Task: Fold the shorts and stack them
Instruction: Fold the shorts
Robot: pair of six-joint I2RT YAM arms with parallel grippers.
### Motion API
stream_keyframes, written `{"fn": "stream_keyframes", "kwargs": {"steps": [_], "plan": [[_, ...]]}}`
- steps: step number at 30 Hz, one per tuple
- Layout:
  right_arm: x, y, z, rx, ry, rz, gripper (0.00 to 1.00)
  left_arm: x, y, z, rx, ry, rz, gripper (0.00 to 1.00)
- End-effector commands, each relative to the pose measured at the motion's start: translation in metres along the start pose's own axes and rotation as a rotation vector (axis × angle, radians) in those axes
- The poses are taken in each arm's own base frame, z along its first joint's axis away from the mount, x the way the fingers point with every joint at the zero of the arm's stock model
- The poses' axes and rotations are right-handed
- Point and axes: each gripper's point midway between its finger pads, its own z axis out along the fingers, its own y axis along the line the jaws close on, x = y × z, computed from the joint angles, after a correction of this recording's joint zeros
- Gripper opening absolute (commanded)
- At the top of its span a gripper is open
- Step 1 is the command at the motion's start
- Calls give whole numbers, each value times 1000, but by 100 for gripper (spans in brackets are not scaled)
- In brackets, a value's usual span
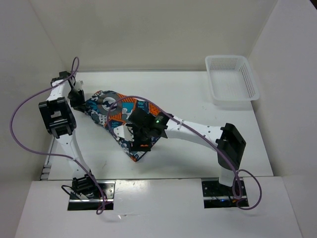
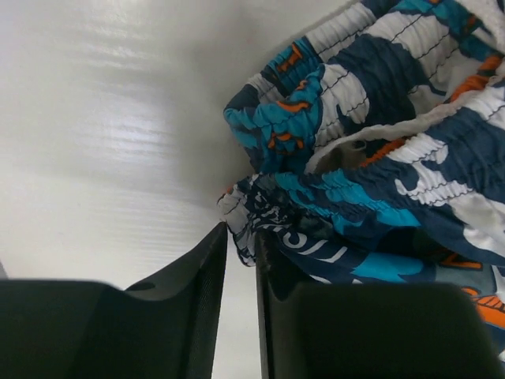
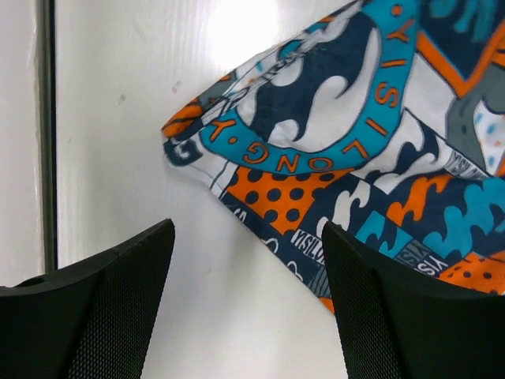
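The shorts (image 1: 115, 113) lie crumpled on the white table, running diagonally from the back left toward the front middle, grey circle emblem (image 1: 105, 101) facing up. At their back-left end my left gripper (image 1: 78, 100) is low. In the left wrist view its jaws (image 2: 242, 230) stand a narrow slit apart, and the gathered waistband of the shorts (image 2: 379, 118) reaches just to the tips. My right gripper (image 1: 140, 148) hovers over the shorts' near corner. It is wide open (image 3: 248, 229) with bare table between the fingers, and the printed leg corner (image 3: 355, 134) lies just ahead.
A white mesh basket (image 1: 231, 100) stands at the back right corner of the table. White walls close in the left, back and right sides. Purple cables loop over both arms.
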Motion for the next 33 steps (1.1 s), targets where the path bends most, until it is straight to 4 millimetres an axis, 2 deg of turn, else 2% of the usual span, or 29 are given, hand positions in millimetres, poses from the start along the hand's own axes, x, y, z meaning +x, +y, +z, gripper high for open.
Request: {"fn": "stream_keyframes", "kwargs": {"steps": [1,3,4,5,6,7,8,12,15,18,21,23,24,29,30,31,32,33], "plan": [[-9,-32,-31,186,-79,136,80,-20,4,-7,-33,-86,18,29],[10,-56,-42,257,-100,313,80,-22,1,-11,-19,-96,20,36],[42,-81,-50,310,-85,426,79,-24,-1,-17,-11,-110,23,38],[53,-101,-56,371,-111,497,79,-24,-6,-22,10,-120,26,47],[67,-114,-59,410,-123,613,79,-26,-8,-27,20,-132,28,51],[96,-133,-65,474,-106,699,79,-28,-9,-32,19,-144,30,54],[102,-143,-67,500,-124,739,79,-28,-13,-41,32,-161,34,57],[139,-164,-54,551,-134,993,79,-30,-18,-54,50,-188,41,69],[169,-164,-46,614,-110,1177,79,-30,-18,-54,50,-188,41,73],[185,-157,-32,574,-89,1278,80,-27,-15,-43,42,-168,36,77],[190,-145,-12,505,-65,1302,80,-19,-11,-26,36,-124,28,80],[193,-136,-7,485,-53,1331,80,-11,-5,-12,15,-83,19,80],[202,-124,1,467,-15,1354,80,-5,-3,-5,5,-61,16,80],[226,-103,17,469,68,1417,80,11,6,10,-32,-24,9,80],[227,-104,16,478,72,1417,80,10,6,14,-32,-25,9,79],[230,-102,21,474,83,1433,75,13,9,17,-44,-20,9,77],[228,-107,23,476,77,1431,71,19,9,22,-43,0,6,74],[228,-109,24,476,77,1431,67,19,9,22,-43,0,6,67]]}}
